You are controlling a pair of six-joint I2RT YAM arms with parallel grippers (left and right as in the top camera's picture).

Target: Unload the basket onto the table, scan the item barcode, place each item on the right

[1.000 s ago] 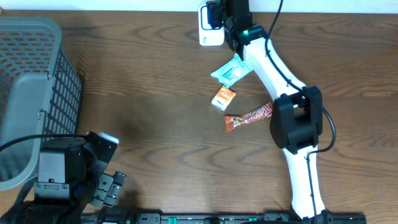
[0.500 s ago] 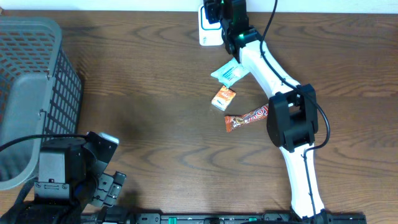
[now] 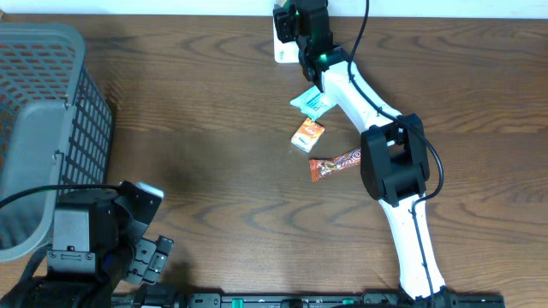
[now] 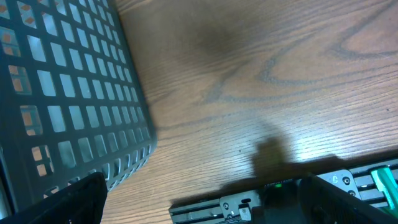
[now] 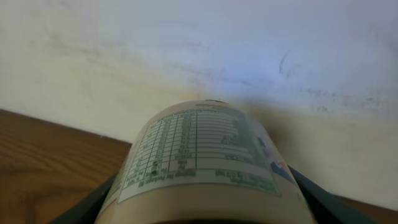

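One gray mesh basket [image 3: 43,128] at nine o'clock, one white scanner [image 3: 283,53] at twelve o'clock, three snacks near centre (teal packet [image 3: 310,103], orange packet [image 3: 307,135], candy bar [image 3: 336,164]), one labelled container [image 5: 199,158], and two robot arms: left arm [image 3: 81,231] at seven o'clock, right arm [image 3: 392,167] at four o'clock.

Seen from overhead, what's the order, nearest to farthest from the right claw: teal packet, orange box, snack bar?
1. teal packet, just below the right claw holding a labelled tub.
2. orange box, lower down.
3. snack bar, lowest, slightly right.
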